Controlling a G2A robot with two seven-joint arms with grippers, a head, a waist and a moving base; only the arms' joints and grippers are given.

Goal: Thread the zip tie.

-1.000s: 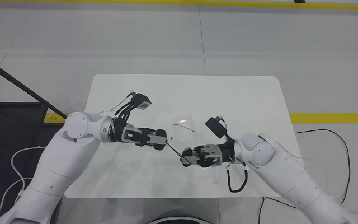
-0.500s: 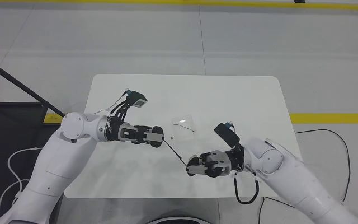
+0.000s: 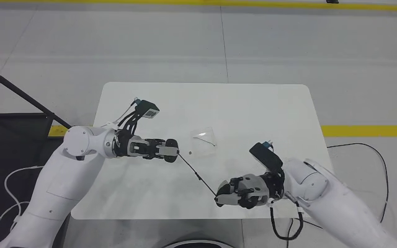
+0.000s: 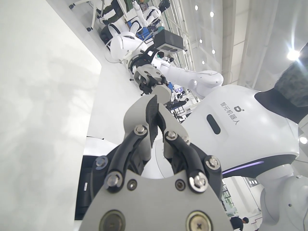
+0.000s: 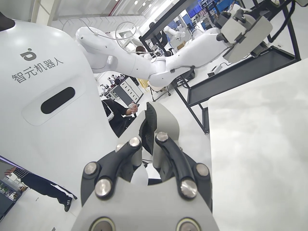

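Left tool (image 3: 176,150): clenched on the far-left end of the zip tie (image 3: 198,175), over the left-centre of the worktop (image 3: 267,111). In the left wrist view its two dark pads (image 4: 151,117) were pressed together, with no gap visible between them.

Right tool (image 3: 219,198): clenched on the opposite, near-right end of the zip tie, close to the near edge of the worktop. In the right wrist view its pads (image 5: 148,126) likewise met face to face.

The two tools pointed toward each other and stood well apart. The zip tie ran between their tips as a thin, dark, straight line, slanting from far-left to near-right. It appeared to be held above the worktop surface rather than lying on it. Whether its tail had entered its head could not be told, the strap being too fine to resolve.

Surroundings: a small piece of clear plastic (image 3: 203,136) lay flat on the white worktop, just beyond the zip tie on the far side and to the right of the left tool, touching neither tool. The worktop was rectangular with rounded corners and stood on a pale grey floor.
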